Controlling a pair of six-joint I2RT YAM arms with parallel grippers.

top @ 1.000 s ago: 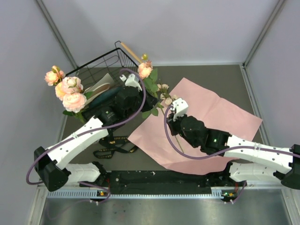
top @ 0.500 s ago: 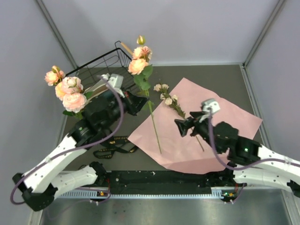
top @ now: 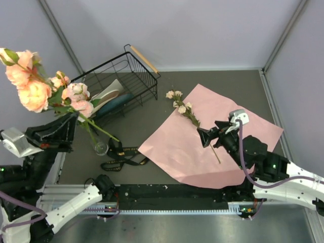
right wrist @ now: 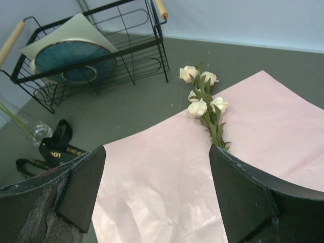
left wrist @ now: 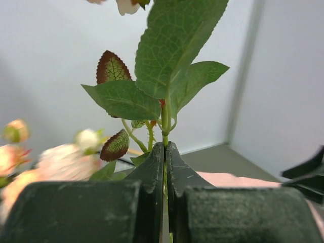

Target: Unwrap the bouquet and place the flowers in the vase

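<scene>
Across the edge of creased pink paper (top: 169, 152), thin-stemmed cream buds (top: 183, 108)

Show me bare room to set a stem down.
Bare table lies between the wire basket and the pink paper, and behind the paper's far edge. Crowded around the vase and black ribbon at the near left.

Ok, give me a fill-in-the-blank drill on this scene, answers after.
The left hand is shut on the green ___ of a peach rose.
The right hand hangs ___, holding nothing, above the pink paper.
The sprig of cream rosebuds lies partly on the paper, partly on the grey ___.
The teal plate sits in the black wire ___.
Answers: stem; open; table; basket.
</scene>
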